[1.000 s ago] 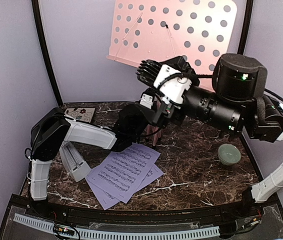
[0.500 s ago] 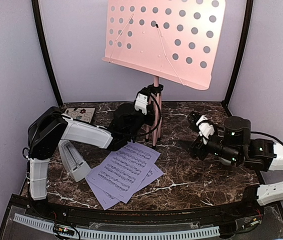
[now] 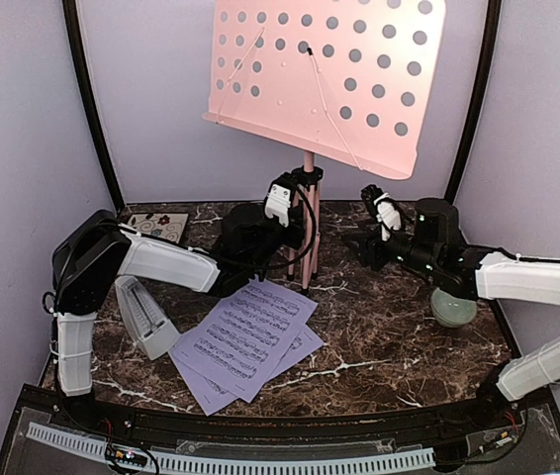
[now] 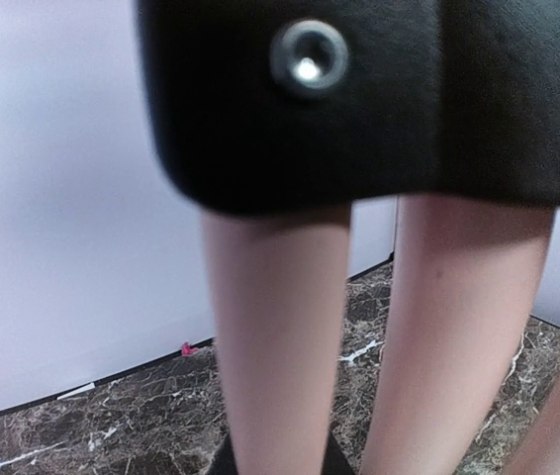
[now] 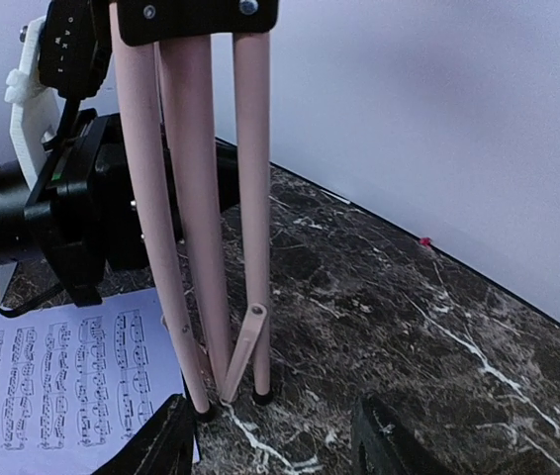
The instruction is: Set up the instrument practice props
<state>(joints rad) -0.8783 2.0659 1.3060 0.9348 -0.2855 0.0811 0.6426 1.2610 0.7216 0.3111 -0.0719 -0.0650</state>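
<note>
The pink music stand (image 3: 329, 79) stands upright at the back of the table, its tripod legs (image 5: 193, 198) folded close together. My left gripper (image 3: 298, 230) is shut on one leg (image 4: 278, 327), with dark fingertips (image 4: 344, 463) showing on either side of it. My right gripper (image 3: 364, 242) sits to the right of the stand, open. Its fingers (image 5: 161, 445) are spread, and the leg feet stand just ahead of the gap. Two lavender sheet-music pages (image 3: 245, 341) lie overlapped in front of the stand. The white-grey metronome (image 3: 144, 315) lies at the left.
A pale green bowl (image 3: 453, 309) sits under my right forearm near the right wall. A floral tile (image 3: 159, 226) lies at the back left. Walls close in the back and both sides. The left arm (image 5: 72, 208) fills the space behind the legs.
My right arm has dropped from high in front of the camera to the right of the stand, and its jaws have narrowed. The left gripper holds still on the leg.
</note>
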